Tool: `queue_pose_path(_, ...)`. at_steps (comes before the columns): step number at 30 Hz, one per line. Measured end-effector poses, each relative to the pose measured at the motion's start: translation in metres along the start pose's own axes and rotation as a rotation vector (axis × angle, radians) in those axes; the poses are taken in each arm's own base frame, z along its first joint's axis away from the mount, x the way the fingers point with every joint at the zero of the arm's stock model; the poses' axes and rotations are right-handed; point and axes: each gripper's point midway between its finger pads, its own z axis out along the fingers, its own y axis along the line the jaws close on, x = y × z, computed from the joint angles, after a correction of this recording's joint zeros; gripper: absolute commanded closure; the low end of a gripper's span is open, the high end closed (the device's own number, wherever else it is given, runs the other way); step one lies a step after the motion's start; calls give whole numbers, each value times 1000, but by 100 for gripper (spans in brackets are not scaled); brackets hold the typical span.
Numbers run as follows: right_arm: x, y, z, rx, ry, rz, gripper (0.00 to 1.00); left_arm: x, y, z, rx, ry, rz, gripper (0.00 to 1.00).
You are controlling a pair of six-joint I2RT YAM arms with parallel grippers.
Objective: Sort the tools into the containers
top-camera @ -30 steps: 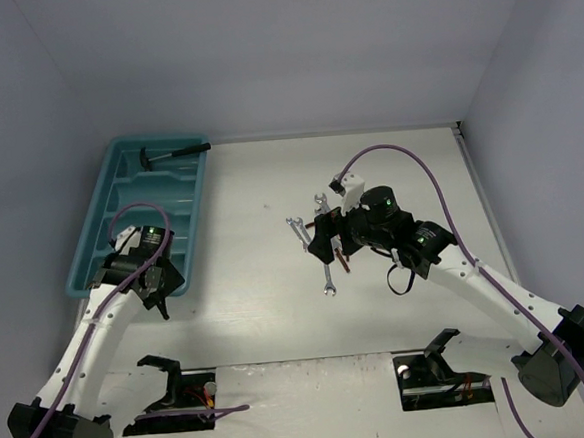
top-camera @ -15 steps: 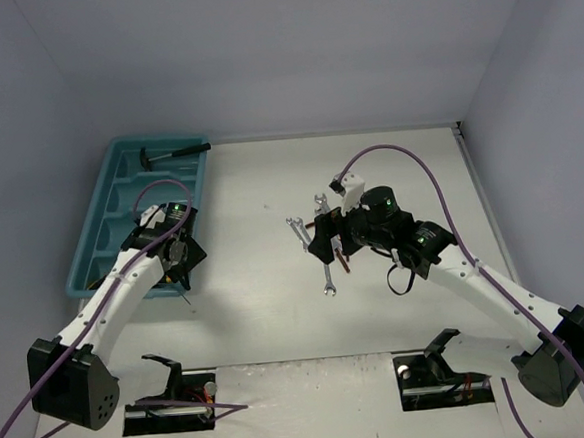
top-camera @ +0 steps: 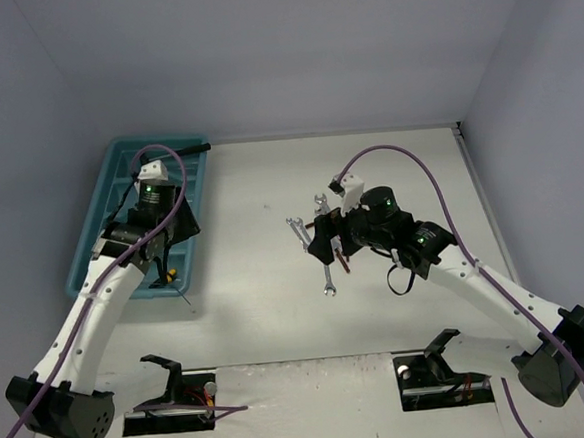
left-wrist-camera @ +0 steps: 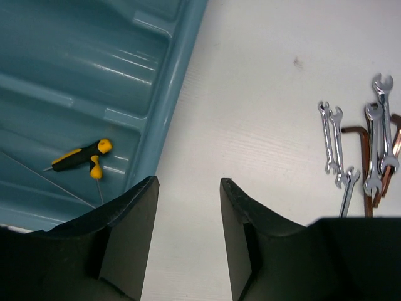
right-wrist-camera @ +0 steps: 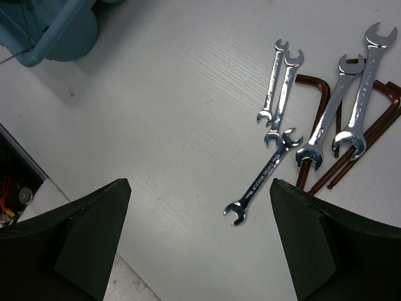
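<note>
Screwdrivers (left-wrist-camera: 81, 157) in tray (left-wrist-camera: 177, 75), wrenches (right-wrist-camera: 262, 177) on tbl (right-wrist-camera: 156, 113).

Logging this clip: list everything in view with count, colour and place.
tray: one, teal, table's left side
screwdrivers: two it seems, yellow-and-black, together in a near tray compartment
black handle: one, tray's far end, rest hidden by left arm
wrenches: five, silver, on the table right of centre
L-shaped keys: several, reddish-brown, partly under the wrenches
table: one, white
cables: two, purple, one along each arm
left gripper: one, black, open, over the tray's right rim
right gripper: one, black, open, by the wrenches
</note>
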Motion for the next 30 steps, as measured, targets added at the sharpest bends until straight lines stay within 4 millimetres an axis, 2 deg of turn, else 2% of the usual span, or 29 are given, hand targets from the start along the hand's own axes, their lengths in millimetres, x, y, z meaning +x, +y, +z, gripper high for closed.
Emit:
queue_pose_path(5, 5, 14, 9, -51, 38, -23, 10, 2, 5, -22, 73, -14, 107, 59)
queue_pose_path(9, 3, 38, 25, -103, 79, -62, 12, 2, 26, -25, 29, 1, 107, 59)
queue_pose_path(12, -4, 75, 42, -174, 94, -118, 14, -13, 53, -26, -54, -7, 22, 53)
queue_pose_path(15, -6, 116, 55, -247, 102, -171, 15, -36, 74, -36, -133, -50, -54, 44)
queue_pose_path(17, -8, 142, 63, -288, 103, -200, 15, -55, 81, -46, -163, -96, -88, 34)
queue_pose_path(19, -8, 167, 71, -325, 103, -227, 15, -71, 89, -57, -189, -145, -118, 30)
queue_pose_path(22, -5, 199, 85, -367, 106, -258, 15, -85, 97, -70, -217, -193, -145, 25)
queue_pose_path(26, 4, 228, 106, -374, 127, -276, 16, -86, 104, -79, -240, -209, -137, 25)
queue_pose_path(30, 17, 245, 129, -358, 147, -284, 27, -81, 108, -88, -254, -206, -109, 24)
